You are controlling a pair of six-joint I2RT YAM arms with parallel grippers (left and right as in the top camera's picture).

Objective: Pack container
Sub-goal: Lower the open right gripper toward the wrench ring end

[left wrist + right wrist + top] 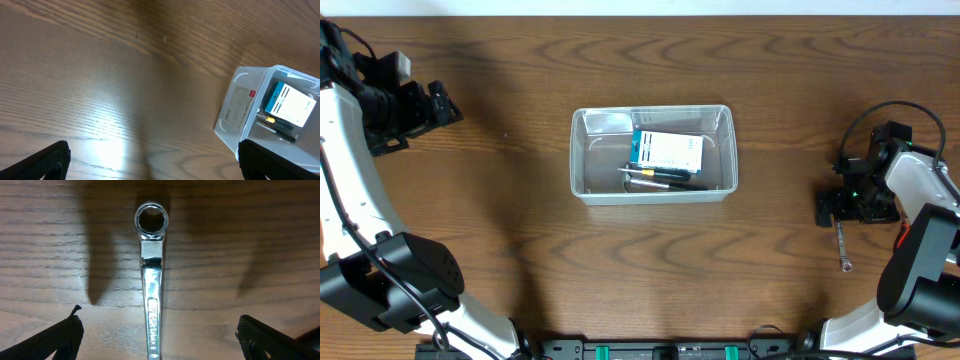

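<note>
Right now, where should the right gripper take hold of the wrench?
Probably the narrow shank of the wrench, below its ring end, from straight above: it lies flat, its shank running between the open fingers of the right gripper.

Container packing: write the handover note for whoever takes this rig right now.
Left gripper: open, empty, over bare table to the left of the container.
Right gripper: open, empty, fingers either side of the wrench, not closed on it.
Container: mid-table, holding a blue-and-white box and slim dark-handled tools.
Wrench: flat on the table at the right, outside the container.
Done: box and tools are in.
Left: grasp the wrench and place it in the container.
</note>
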